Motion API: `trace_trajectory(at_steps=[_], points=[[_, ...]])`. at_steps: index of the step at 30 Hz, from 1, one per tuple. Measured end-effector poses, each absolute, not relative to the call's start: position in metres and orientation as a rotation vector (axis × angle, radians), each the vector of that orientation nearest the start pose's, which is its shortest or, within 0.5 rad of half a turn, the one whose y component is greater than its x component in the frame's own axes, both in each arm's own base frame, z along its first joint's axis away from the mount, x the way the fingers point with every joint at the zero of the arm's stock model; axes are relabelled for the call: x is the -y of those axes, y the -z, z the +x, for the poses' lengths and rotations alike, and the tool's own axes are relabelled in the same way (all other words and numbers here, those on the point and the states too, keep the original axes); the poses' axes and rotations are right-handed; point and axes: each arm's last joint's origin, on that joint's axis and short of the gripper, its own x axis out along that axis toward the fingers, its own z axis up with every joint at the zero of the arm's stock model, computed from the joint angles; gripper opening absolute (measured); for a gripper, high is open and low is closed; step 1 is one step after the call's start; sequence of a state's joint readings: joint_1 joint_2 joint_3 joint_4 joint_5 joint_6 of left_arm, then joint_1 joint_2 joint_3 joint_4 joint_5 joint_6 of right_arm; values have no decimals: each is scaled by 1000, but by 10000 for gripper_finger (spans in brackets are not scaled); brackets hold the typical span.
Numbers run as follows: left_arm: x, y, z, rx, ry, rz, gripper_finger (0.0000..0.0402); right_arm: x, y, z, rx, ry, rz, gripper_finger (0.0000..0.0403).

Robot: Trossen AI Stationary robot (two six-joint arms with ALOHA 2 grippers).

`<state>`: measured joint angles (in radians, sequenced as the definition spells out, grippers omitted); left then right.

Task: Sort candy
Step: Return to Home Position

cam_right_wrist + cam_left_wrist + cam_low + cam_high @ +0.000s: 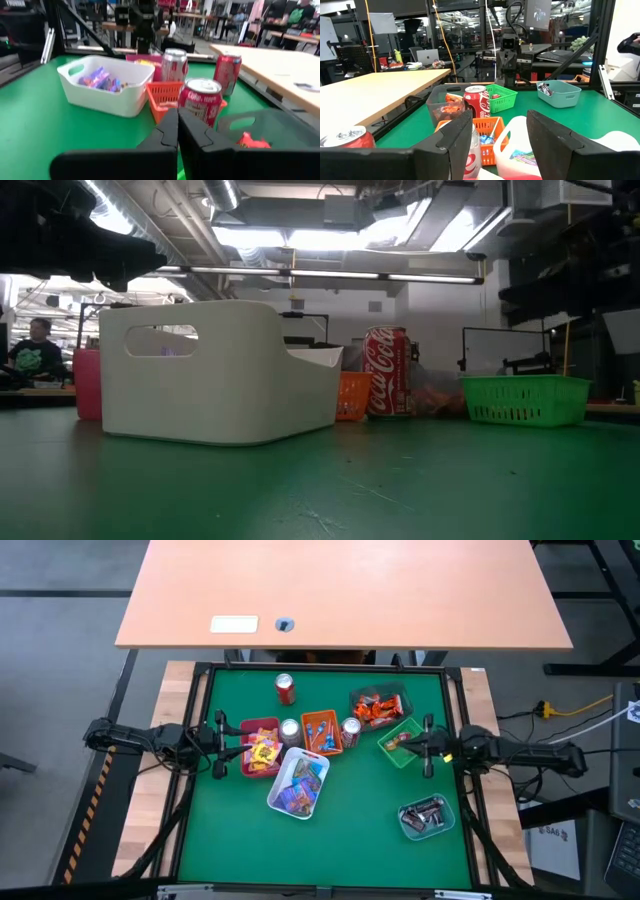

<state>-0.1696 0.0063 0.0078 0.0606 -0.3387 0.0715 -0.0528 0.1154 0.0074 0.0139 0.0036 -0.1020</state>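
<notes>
The candy lies sorted in trays on the green mat. Yellow pieces fill the red tray (261, 749) and blue and purple ones the white tray (298, 783). Orange-red ones are in the clear tray (378, 706), dark silver ones in the teal tray (427, 816), and a few in the orange tray (322, 732). My left gripper (232, 747) (497, 131) hovers level at the red tray's left side, open and holding nothing. My right gripper (412, 746) (177, 131) hovers level over the green tray (401, 742), shut and holding nothing.
A red soda can (285, 688) stands at the far side of the mat. Two silver-topped cans (290, 730) (351, 730) stand on either side of the orange tray. A wooden desk (340, 590) lies beyond the table. A person (35, 345) sits far off in the room.
</notes>
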Motion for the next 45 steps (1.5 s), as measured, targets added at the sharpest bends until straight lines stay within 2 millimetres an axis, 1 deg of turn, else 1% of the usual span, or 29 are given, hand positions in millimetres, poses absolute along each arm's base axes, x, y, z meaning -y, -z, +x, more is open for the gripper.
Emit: trace_trajectory(at_steps=[11,45], points=[[7,-171,96,54,-171,56,178,5,-167,97,18,58,-103,3],[7,-171,96,54,-171,56,178,5,-167,97,16,60,-102,3]])
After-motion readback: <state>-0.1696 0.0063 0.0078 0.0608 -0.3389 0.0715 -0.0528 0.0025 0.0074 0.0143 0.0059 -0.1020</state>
